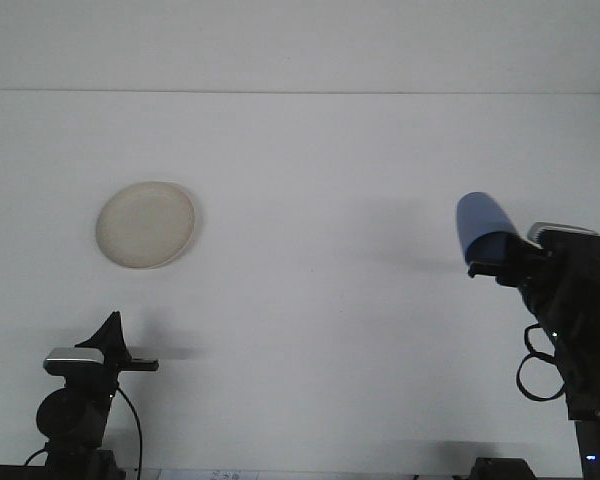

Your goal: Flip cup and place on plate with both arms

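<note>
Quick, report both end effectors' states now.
Left end effector: holds nothing; shut.
Right end effector: closed on the blue cup, lifted off the table.

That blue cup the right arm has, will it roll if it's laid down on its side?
Probably yes: the cup looks round and smooth, with no handle in view. It seems light, since the right pincer carries it tilted, gripping only one end. Its smooth surface could be slippery. Set it upright on the plate.

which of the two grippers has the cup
The right gripper, at the right edge, grips the blue cup, tilted up-left. The left gripper sits low at bottom left, holding nothing.
</note>
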You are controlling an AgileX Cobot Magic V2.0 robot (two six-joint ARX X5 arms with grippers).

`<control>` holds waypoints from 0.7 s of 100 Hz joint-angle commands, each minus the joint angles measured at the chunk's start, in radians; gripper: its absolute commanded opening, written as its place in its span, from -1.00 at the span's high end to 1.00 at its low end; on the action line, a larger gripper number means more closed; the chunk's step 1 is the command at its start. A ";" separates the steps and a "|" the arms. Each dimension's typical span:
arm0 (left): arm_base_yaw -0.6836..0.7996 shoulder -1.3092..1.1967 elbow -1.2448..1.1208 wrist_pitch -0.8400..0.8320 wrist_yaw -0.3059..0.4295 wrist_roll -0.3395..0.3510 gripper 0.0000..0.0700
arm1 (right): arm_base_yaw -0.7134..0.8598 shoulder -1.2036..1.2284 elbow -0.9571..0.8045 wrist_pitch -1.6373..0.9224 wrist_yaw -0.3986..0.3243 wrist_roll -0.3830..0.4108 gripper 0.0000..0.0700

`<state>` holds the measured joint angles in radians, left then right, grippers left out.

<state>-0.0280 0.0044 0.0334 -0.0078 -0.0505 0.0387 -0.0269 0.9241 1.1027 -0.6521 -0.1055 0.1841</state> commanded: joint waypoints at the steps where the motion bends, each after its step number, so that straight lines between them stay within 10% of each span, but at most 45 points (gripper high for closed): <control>1: 0.002 -0.002 -0.019 0.010 -0.002 -0.002 0.96 | 0.115 0.066 0.100 -0.191 -0.003 -0.028 1.00; 70: 0.002 -0.002 -0.019 0.010 -0.002 -0.002 0.96 | 0.825 0.670 0.306 -0.541 0.004 -0.104 1.00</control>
<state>-0.0280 0.0044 0.0334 -0.0078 -0.0505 0.0387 0.7685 1.5623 1.3849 -1.1927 -0.1013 0.1005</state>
